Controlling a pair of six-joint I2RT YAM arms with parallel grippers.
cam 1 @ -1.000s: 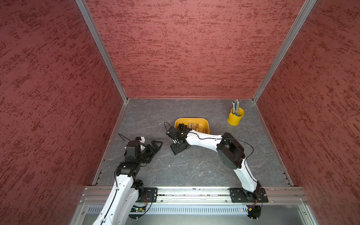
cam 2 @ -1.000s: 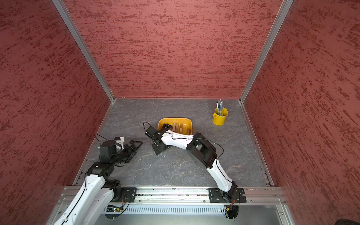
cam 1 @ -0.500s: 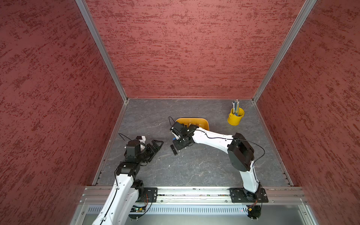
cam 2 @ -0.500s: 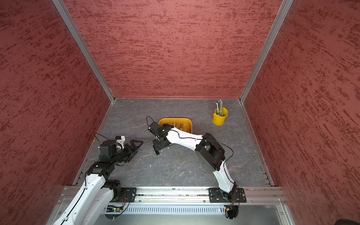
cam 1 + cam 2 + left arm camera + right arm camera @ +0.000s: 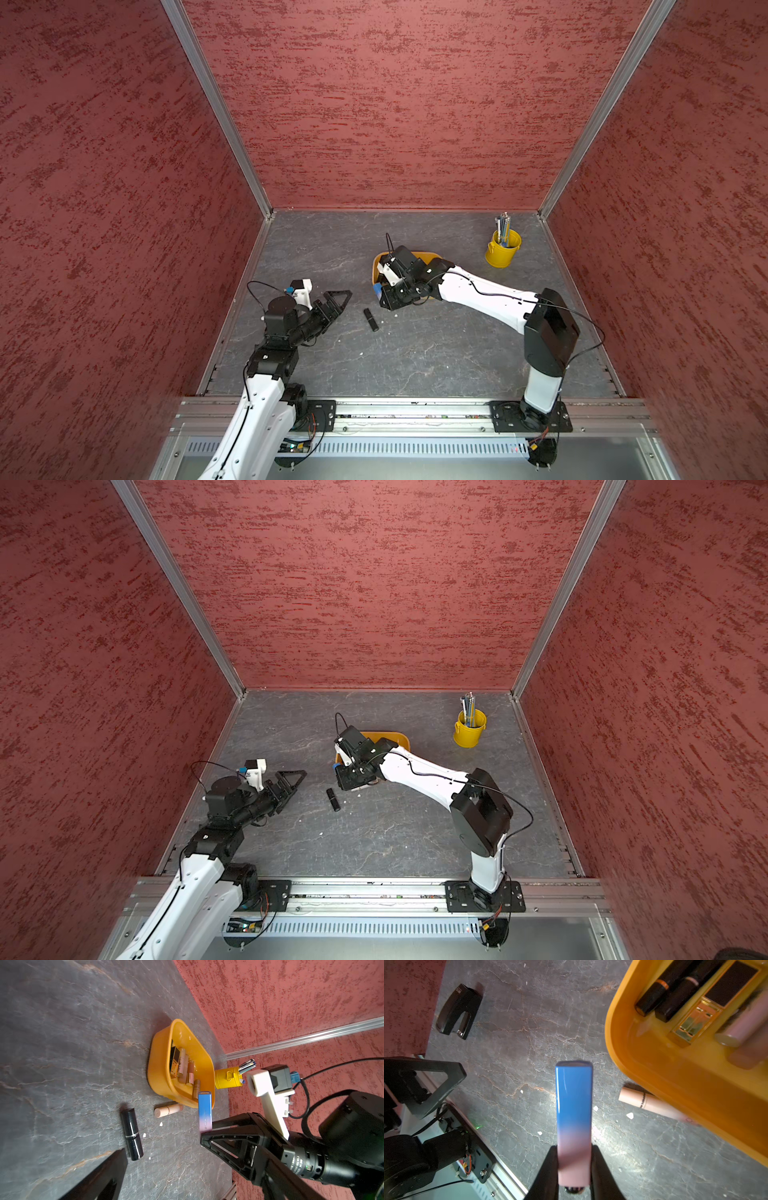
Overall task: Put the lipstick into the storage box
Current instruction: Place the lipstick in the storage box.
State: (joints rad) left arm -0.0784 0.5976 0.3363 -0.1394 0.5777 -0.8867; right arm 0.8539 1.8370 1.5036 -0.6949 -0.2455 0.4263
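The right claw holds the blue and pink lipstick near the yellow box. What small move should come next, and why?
Probably shift the right claw a little toward the yellow box, so the blue and pink lipstick comes above its inside. The claw is shut on it, and it seems to hang over the table just outside the rim.

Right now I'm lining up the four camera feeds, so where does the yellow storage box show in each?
In both top views: storage box mid-table, mostly under the right arm.
Left wrist: the box sits mid-picture, whole.
Right wrist: the box fills one corner, cut by the frame.
Shared landmark: the blue-and-pink lipstick in the right pincer, near the box's rim; only its blue tip shows from above.
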